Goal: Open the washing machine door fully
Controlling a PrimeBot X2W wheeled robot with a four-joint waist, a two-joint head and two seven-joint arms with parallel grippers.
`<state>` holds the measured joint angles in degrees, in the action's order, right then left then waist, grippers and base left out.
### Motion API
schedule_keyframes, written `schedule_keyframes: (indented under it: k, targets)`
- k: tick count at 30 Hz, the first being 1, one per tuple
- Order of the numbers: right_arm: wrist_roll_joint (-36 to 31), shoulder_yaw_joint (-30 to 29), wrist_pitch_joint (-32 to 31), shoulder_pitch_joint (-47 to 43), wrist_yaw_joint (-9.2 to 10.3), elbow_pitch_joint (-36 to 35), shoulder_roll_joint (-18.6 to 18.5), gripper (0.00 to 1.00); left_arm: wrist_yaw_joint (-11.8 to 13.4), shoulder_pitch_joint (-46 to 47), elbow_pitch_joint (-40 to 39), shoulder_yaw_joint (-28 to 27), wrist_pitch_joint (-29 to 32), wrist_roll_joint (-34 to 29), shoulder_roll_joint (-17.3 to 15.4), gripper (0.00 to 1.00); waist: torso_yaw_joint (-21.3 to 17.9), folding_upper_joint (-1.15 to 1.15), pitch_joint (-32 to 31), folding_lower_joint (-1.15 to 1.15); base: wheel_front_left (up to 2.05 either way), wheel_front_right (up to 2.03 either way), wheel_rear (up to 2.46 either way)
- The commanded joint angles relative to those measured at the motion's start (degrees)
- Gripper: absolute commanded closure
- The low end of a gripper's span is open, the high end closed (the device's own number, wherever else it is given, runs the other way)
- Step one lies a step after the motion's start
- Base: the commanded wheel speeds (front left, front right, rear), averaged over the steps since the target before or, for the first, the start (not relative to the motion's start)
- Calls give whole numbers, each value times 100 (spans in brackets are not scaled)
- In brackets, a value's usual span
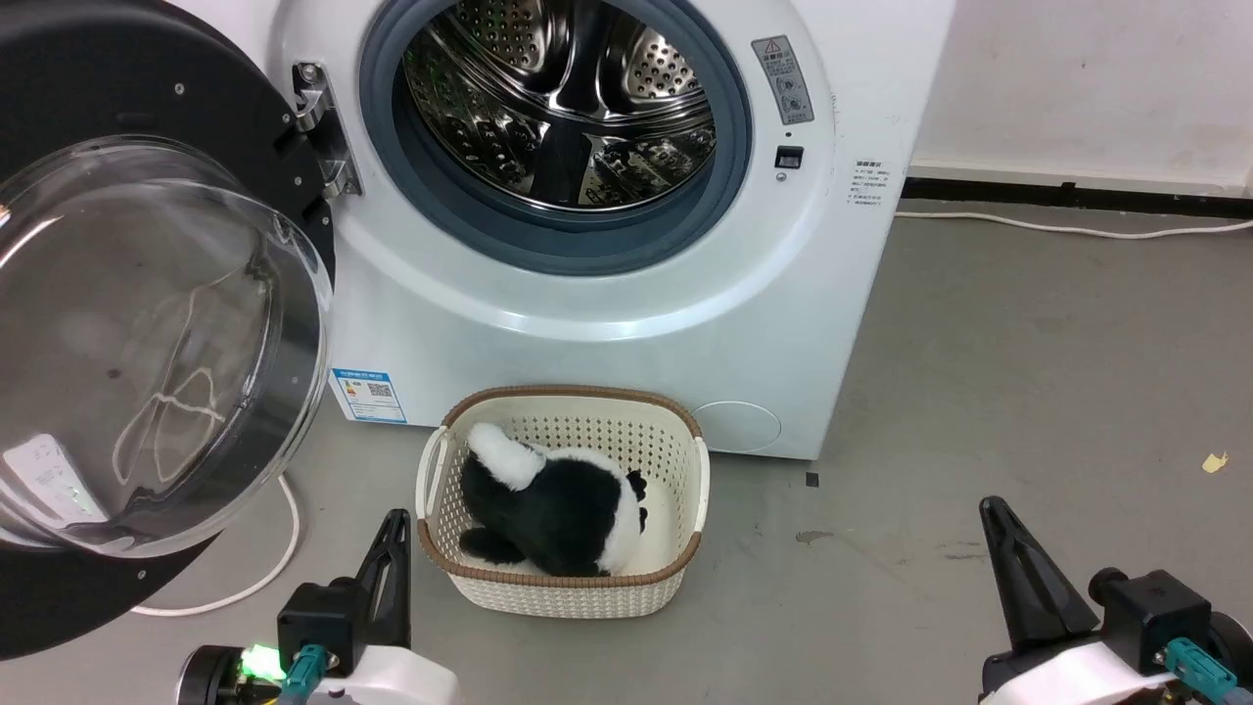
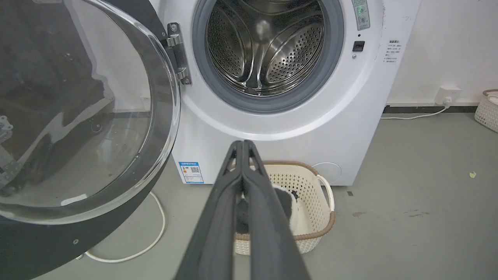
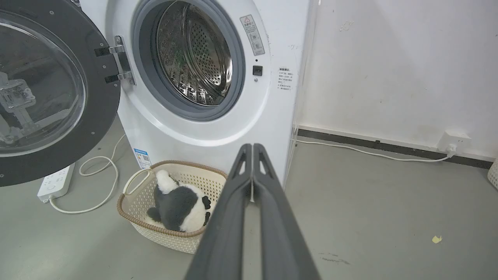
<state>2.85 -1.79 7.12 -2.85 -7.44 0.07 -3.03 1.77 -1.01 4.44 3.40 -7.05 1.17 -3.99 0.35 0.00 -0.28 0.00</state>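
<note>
The washing machine (image 1: 607, 294) (image 2: 295, 128) (image 3: 218, 128) stands white ahead, its steel drum (image 1: 563, 98) bare inside the blue-grey gasket. The washing machine door (image 1: 147, 323) (image 2: 74, 116) (image 3: 50, 89) is swung wide to the left on its metal hinge (image 1: 318, 127), its glass bowl bulging towards me. My left gripper (image 1: 396, 524) (image 2: 242, 144) is shut and empty, low at the lower left, well below the door's edge. My right gripper (image 1: 991, 511) (image 3: 252, 147) is shut and empty at the lower right, far from the door.
A cream basket (image 1: 685, 490) (image 3: 132, 206) holding a black-and-white plush toy (image 1: 548, 509) sits on the grey floor before the machine, between my grippers. A white cable (image 1: 264, 573) loops under the door, with a power strip (image 3: 56, 181) beside it. The wall rises to the right.
</note>
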Motion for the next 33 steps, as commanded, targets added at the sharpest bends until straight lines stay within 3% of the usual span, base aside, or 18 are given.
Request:
schedule_keyframes:
  k: [1, 33]
  targets:
    - [-51, 9, -38, 118, -2, -2, 8, 100, -23, 51, -43, -21, 34, -40, 36, 100, -1, 0, 1, 0, 0, 0, 0]
    - [-194, 113, -450, 220, -4, -5, 12, 100, -117, 82, -288, -216, 444, -87, 82, 100, -22, 0, 18, 0, 0, 0, 0]
